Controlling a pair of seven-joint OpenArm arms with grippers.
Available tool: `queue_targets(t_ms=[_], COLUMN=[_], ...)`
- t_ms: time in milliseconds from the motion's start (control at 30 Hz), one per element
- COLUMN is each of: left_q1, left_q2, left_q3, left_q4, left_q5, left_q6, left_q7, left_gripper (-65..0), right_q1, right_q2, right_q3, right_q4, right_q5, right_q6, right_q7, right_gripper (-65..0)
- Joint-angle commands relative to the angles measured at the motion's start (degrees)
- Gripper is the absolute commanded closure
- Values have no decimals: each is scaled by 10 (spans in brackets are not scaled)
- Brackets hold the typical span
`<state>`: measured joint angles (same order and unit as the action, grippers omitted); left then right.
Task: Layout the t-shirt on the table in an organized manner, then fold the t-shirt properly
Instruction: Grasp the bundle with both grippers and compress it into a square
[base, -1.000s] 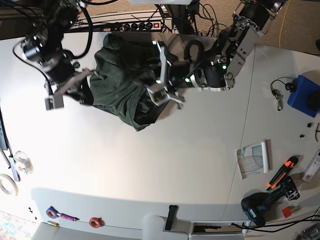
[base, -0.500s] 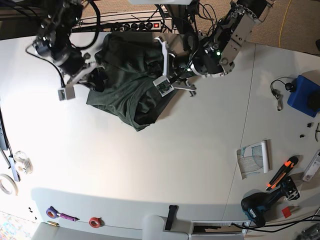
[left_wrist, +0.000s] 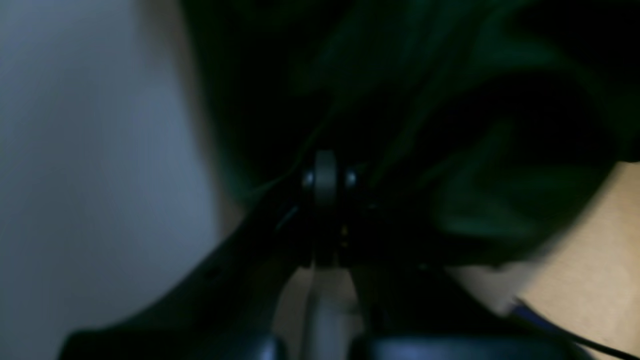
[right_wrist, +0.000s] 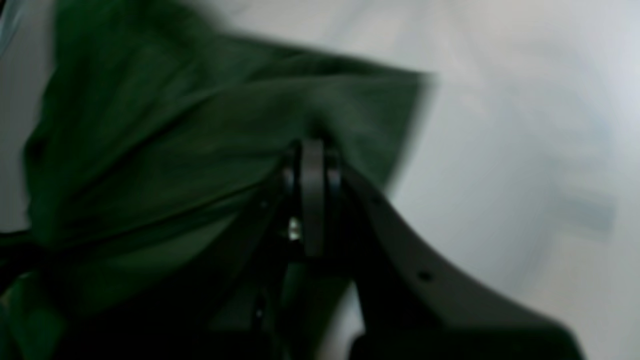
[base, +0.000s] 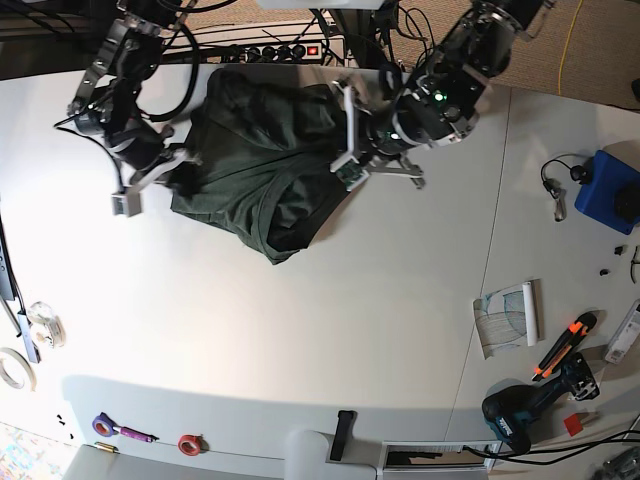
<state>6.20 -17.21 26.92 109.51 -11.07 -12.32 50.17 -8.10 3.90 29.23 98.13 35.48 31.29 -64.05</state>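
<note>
Lying bunched at about twelve o'clock on the worktop (base: 300, 330), the dark green t-shirt (base: 250, 160) is sitting close to the far edge, creased, with one flap doubling under at its six o'clock corner. The layout step is in hand, I judge; folding is not beginning yet.

The right hand (base: 160, 185) is gripping the shirt's nine o'clock edge, and its wrist view is showing cloth gathering into the pinched tips. The left hand (base: 347, 150) is sitting at the shirt's three o'clock edge. Its wrist view is dark and blurred, but it is clamping cloth.

Next, the hands are probably needing to draw apart, toward nine and three, and bring the cloth toward six o'clock so the body is flattening out.

A power strip (base: 285, 50) is lying just beyond the shirt at twelve and is risking a snag. A blue box (base: 605, 190) at three, a paper sheet (base: 508, 318), an orange knife (base: 565, 345) and a drill (base: 525, 408) around four to five, and tape rolls (base: 190, 443) at seven are sitting well apart from the shirt.
</note>
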Motion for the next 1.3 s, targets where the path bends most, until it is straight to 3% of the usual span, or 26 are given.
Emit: queue_targets(t_ms=[0, 267, 400, 467, 600, 700, 867, 1133, 1267], left_q1=[-5, -25, -51, -55, -42, -25, -23, -22, -22], left_q2=[1, 4, 4, 4, 14, 40, 54, 62, 79], left_q3=[-1, -1, -1, -1, -1, 5, 63, 201, 230], left_q4=[9, 10, 27, 45, 66, 65, 65, 39, 33], left_q5=[1, 5, -69, -125, -250, -264, -209, -83, -49], left_q6=[3, 25, 22, -12, -125, -141, -92, 21, 60], left_q7=[-21, -76, -78, -78, -71, -56, -57, -82, -82], left_gripper=[0, 0, 0, 0, 0, 0, 0, 0, 0], right_q1=[5, 24, 64, 84, 119, 138, 141, 141, 141], right_q2=[9, 15, 15, 15, 15, 15, 15, 16, 41], right_q3=[1, 1, 1, 1, -3, -26, -111, -236, -239], right_q4=[8, 9, 9, 9, 9, 9, 7, 7, 7], right_q5=[11, 71, 76, 76, 89, 98, 93, 2, 44], right_q6=[4, 12, 17, 20, 46, 66, 82, 87, 87], right_q7=[13, 11, 10, 8, -30, -76, -80, -83, -101], right_gripper=[0, 0, 0, 0, 0, 0, 0, 0, 0])
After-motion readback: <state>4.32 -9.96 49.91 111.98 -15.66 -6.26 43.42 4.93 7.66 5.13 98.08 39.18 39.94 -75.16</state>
